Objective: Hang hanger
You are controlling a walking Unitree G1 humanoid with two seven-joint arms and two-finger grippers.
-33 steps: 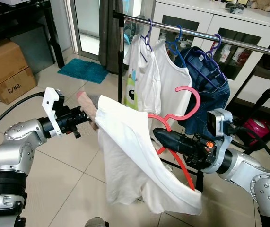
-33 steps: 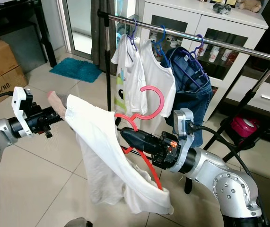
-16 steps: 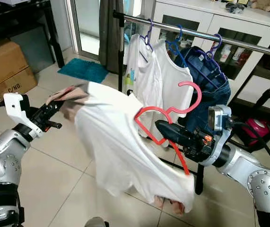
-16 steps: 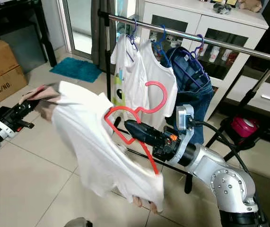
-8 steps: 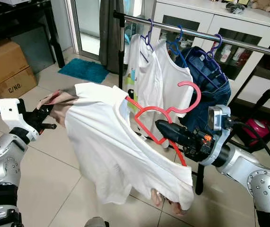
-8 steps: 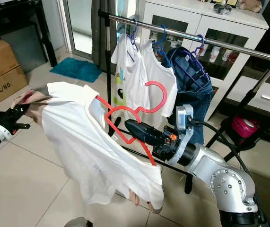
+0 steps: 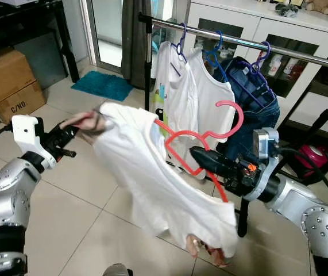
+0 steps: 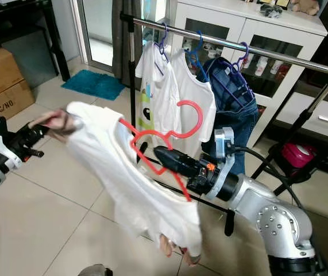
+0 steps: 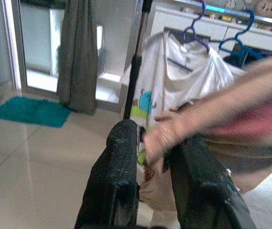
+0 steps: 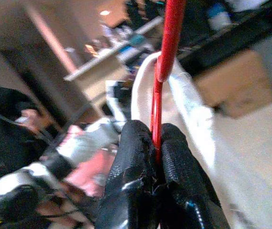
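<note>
- The right hand [image 7: 201, 156] pinches the red hanger [image 7: 195, 141].
- A white shirt [image 7: 152, 178] hangs on it.
- The left hand [image 7: 72, 133] is open around a person's hand, left of the rail [image 7: 238, 40].

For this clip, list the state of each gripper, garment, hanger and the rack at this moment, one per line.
left gripper: open around a person's hand.
right gripper: shut on the red hanger.
white shirt: stretched between a person's hands and the right gripper, half on the hanger.
red hanger: held off the rail, not hung.
clothes rail: carrying three hung garments.
jeans: hanging on a purple hanger.
</note>
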